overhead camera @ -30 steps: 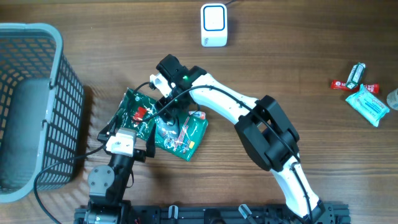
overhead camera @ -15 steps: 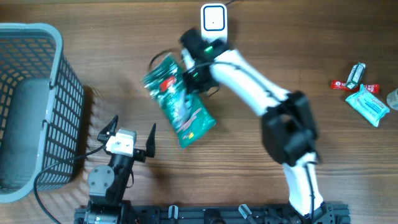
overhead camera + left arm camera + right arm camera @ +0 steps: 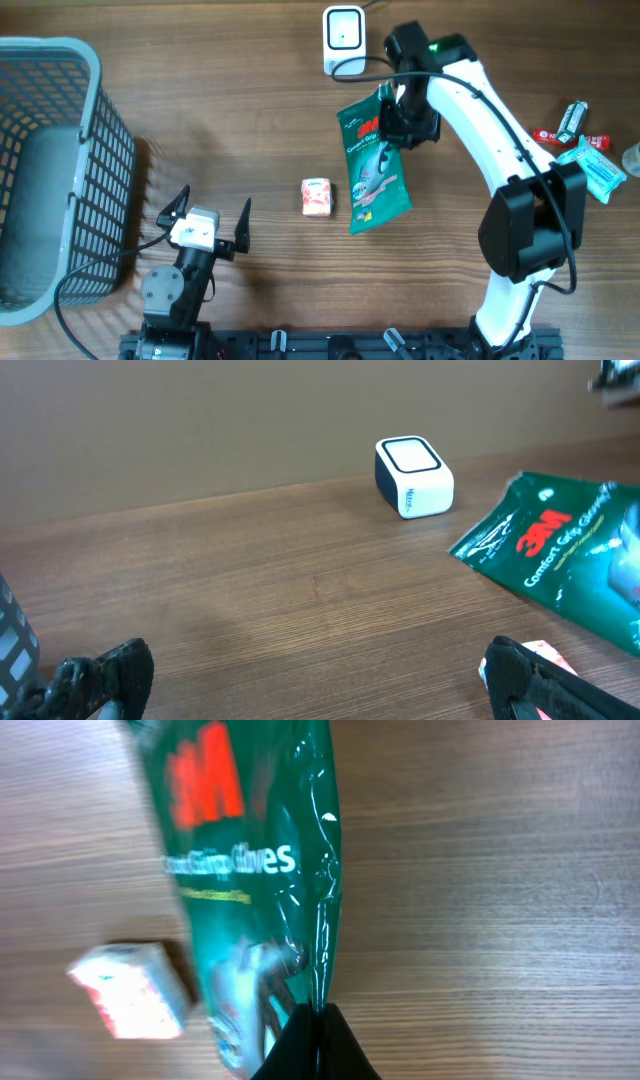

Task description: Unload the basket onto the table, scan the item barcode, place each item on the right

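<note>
The item is a green 3M gloves packet (image 3: 375,165). It hangs below my right gripper (image 3: 397,118), which is shut on its edge just right of and below the white scanner (image 3: 343,40). In the right wrist view the fingers (image 3: 315,1025) pinch the packet's (image 3: 250,870) sealed edge above the table. No barcode shows on the faces in view. My left gripper (image 3: 210,207) stands open near the front left with nothing in it. Its view shows the scanner (image 3: 412,477) ahead and the packet (image 3: 560,555) to the right.
A small pink and white box (image 3: 316,197) lies on the table left of the hanging packet. A grey mesh basket (image 3: 100,150) stands at the far left. Red and green snack wrappers (image 3: 570,125) and a light blue packet (image 3: 592,168) lie at the right edge.
My right gripper closed on the packet in front of the left gripper, lifted it and carried it right, to beside the scanner. The small pink box now lies uncovered. The left arm stayed put.
</note>
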